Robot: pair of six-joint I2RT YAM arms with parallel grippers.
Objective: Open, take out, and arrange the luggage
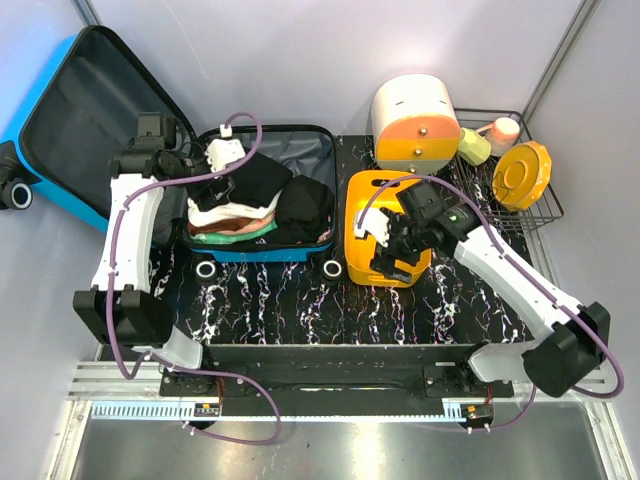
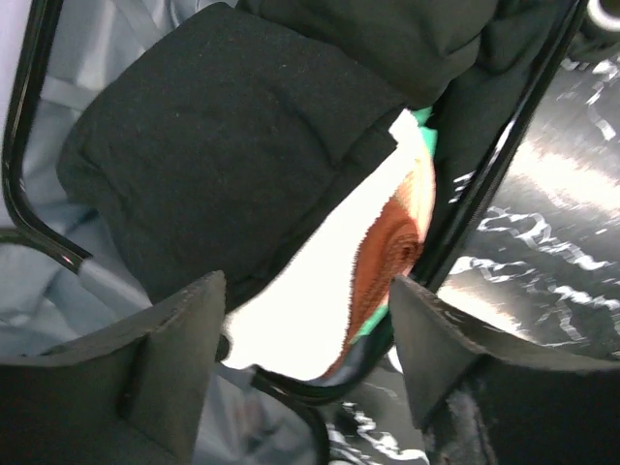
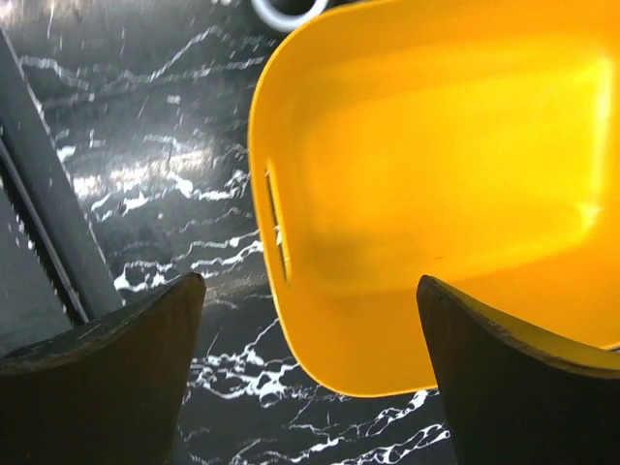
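The blue luggage (image 1: 255, 256) lies open on the table, with its grey-lined lid (image 1: 90, 110) leaning back at the far left. Its base holds a black garment (image 1: 262, 178) on a folded stack of white, rust and green cloth (image 1: 232, 225), and another black bundle (image 1: 305, 205). My left gripper (image 1: 200, 168) is open and empty over the base's left end. In the left wrist view (image 2: 308, 286) its jaws straddle the stack's white and rust edge (image 2: 387, 247) and the black rim (image 2: 484, 184). My right gripper (image 1: 388, 255) is open and empty over the near corner of the yellow basin (image 1: 356, 205); the right wrist view (image 3: 310, 283) shows the basin (image 3: 387, 349) below.
A white adapter (image 1: 225, 152) with a purple cable is part of my left arm. A white-and-orange drawer box (image 1: 415, 120) stands behind the basin. A wire basket (image 1: 545, 215) at the far right holds a yellow lid (image 1: 522, 175), a pink cup (image 1: 503, 130) and a green cup (image 1: 473, 148).
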